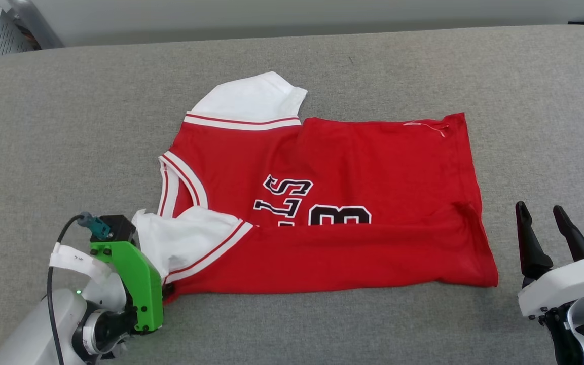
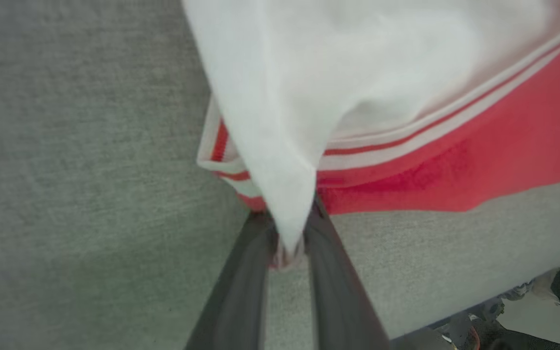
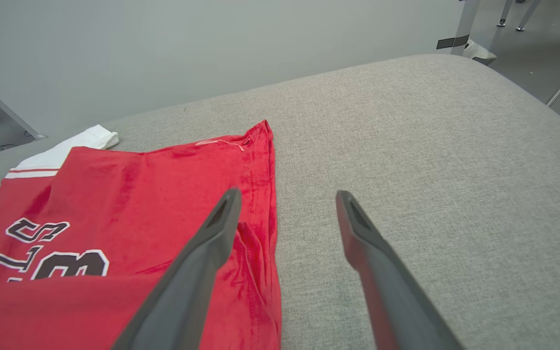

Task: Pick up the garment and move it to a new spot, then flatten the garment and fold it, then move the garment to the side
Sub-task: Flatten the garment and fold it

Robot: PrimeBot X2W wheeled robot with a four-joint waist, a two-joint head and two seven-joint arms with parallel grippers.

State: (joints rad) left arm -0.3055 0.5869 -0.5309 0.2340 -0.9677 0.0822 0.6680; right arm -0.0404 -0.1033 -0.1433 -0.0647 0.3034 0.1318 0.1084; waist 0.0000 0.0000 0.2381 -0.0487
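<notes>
Garment (image 1: 353,167): soft, light, limp. My left gripper (image 2: 289,228) nipped on its white corner, 8 o'clock. My right gripper (image 1: 539,208) wide, empty; hem, 4 o'clock, suits.

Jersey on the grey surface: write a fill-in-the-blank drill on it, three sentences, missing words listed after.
1. The left pincer is pinching the jersey by a ____ sleeve.
2. The right pincer stands ____, holding nothing, beside the hem.
3. The jersey lies on a ____ padded surface.
Missing words: white; open; grey.
</notes>
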